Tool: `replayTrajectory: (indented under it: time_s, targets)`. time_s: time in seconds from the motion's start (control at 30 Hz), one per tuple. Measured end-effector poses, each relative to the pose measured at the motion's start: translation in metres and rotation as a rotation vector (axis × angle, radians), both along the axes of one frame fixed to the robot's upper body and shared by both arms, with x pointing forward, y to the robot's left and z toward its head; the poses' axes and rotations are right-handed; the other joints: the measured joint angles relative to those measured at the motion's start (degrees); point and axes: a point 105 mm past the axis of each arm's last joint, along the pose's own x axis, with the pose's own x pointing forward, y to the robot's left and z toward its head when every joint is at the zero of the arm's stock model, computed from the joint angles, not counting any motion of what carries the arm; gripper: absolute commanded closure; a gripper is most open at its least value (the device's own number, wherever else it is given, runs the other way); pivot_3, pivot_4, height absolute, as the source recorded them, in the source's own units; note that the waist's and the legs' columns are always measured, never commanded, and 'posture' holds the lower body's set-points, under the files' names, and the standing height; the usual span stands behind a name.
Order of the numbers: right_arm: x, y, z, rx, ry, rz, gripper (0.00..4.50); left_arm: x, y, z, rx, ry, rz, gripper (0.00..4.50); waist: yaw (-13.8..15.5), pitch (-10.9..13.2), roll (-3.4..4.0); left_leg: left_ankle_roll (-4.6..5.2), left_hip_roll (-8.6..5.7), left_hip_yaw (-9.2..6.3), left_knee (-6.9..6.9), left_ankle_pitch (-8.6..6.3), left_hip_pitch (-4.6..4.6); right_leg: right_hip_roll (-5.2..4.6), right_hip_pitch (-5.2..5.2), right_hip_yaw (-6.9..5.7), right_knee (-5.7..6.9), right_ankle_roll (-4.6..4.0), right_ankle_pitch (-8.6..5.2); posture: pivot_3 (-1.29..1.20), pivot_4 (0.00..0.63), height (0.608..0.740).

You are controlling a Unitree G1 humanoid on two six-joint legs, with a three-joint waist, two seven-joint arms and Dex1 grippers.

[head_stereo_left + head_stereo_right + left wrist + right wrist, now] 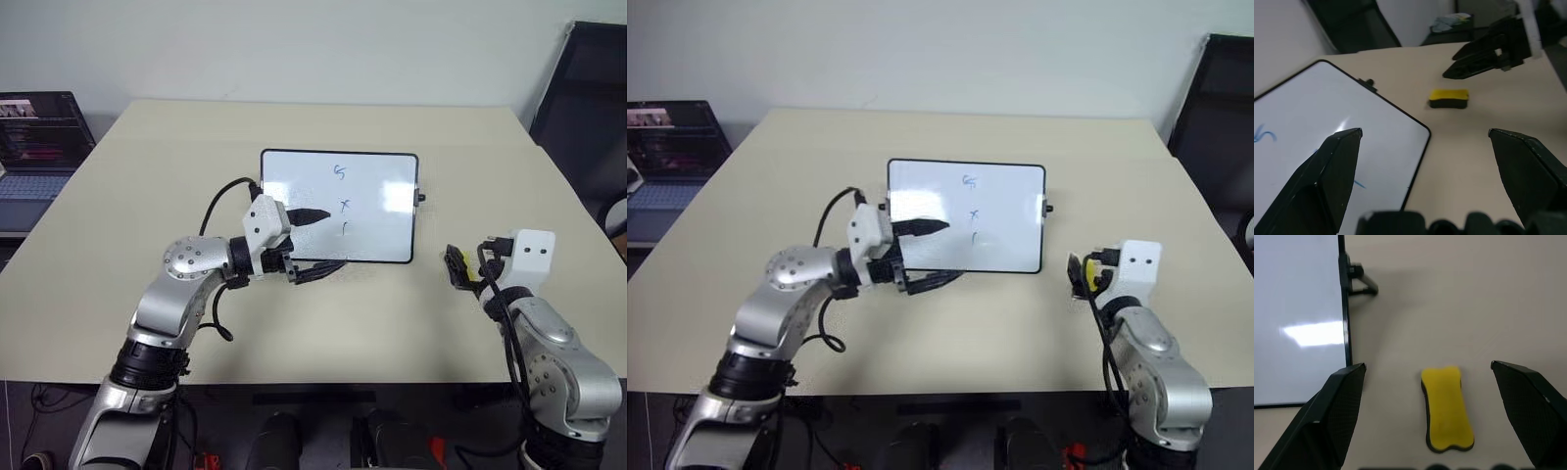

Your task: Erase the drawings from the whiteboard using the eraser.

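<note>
— Yellow things: how many?
— One eraser (1446, 409), flat on the beige table (147, 176) between the right gripper's (1427, 421) wide-open fingers, untouched, just beside the whiteboard's (294, 186) right edge.
— And the left gripper (312, 243)?
— Spread open, empty, over the board's near-left part.
— Marks?
— Three blue drawings (342, 203); the middle one reads as an x.

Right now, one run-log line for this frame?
stage: pre-grasp | eraser: on table, right of whiteboard | right gripper: open, over eraser | left gripper: open, over whiteboard | drawings: unerased
</note>
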Motion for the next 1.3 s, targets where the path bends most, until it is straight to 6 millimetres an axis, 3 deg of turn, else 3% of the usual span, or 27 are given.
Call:
replayTrajectory:
  time_s: [0.33,0.6,1.07,1.3]
  targets:
    - [0.018,-0.015,-0.024,-0.043,0.124,0.012,0.02,0.008,-0.003,0.009,0.082,0.034,-0.156,0.0,0.0,0.0,0.0,0.01,-0.04,0.08,0.05,0.0,-0.29,0.0,-0.3,-0.03,0.01,0.08,0.02,0.0,0.15,0.74]
    - [0.032,-0.027,-0.025,-0.063,0.113,0.016,0.02,0.011,-0.006,0.011,0.084,0.021,-0.174,0.0,-0.1,0.0,0.01,0.01,-0.04,0.1,0.06,-0.01,-0.32,0.0,-0.34,-0.01,0.03,0.08,0.02,0.0,0.15,0.74]
    - [0.045,-0.02,-0.03,-0.066,0.122,0.055,0.02,0.011,-0.006,0.01,0.09,0.005,-0.17,0.0,-0.1,0.0,0.01,0.02,-0.03,0.1,0.06,-0.01,-0.33,0.0,-0.34,-0.01,0.05,0.08,0.03,0.0,0.15,0.74]
    - [0.045,-0.023,-0.032,-0.078,0.133,0.042,2.44,0.012,-0.005,0.009,0.09,0.001,-0.166,0.0,-0.1,0.0,0.01,0.02,-0.02,0.1,0.07,-0.01,-0.33,0.0,-0.34,-0.01,0.06,0.08,0.03,0.0,0.15,0.74]
